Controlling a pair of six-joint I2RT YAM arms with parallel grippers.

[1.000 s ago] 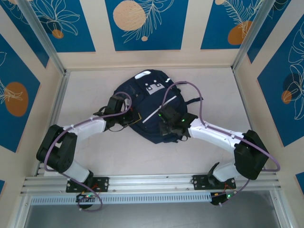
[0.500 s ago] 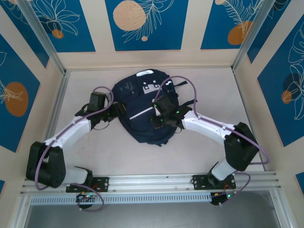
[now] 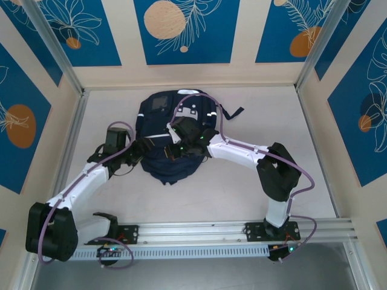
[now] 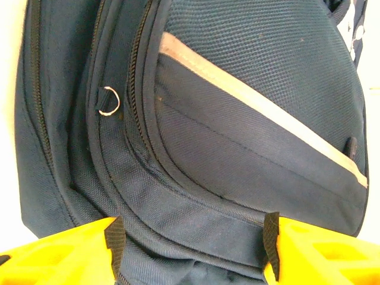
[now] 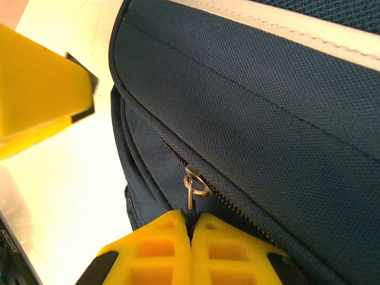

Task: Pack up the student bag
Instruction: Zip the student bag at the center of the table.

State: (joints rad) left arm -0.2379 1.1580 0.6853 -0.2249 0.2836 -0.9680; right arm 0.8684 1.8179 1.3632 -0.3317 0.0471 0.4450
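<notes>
Student bag [image 3: 156,124], navy, lying flat on the pale table [image 3: 272,121], slightly left of centre and toward the far wall; its grey patch [image 3: 160,104] is at the far end and a loose strap trails to the right. Both arms reach in over its near half.

Right wrist view: the right gripper [image 5: 191,221], fingers pressed together, pinches the metal zip pull [image 5: 191,199] where the zipper runs under the edge of the front pocket of the bag [image 5: 267,101]. A white reflective stripe [image 5: 297,27] crosses above. A further yellow finger [image 5: 35,101] stands to the left, apart from the fabric.

Left wrist view: the left gripper [image 4: 193,228], jaws spread wide, with a fold of the bag [image 4: 237,77] lying between its yellow fingers [image 4: 59,255]; whether they touch it cannot be told. A small metal ring [image 4: 108,100] hangs beside a second zipper.

Overhead: left gripper [image 3: 140,151] at the bag's near-left edge, right gripper [image 3: 173,148] just beside it.
</notes>
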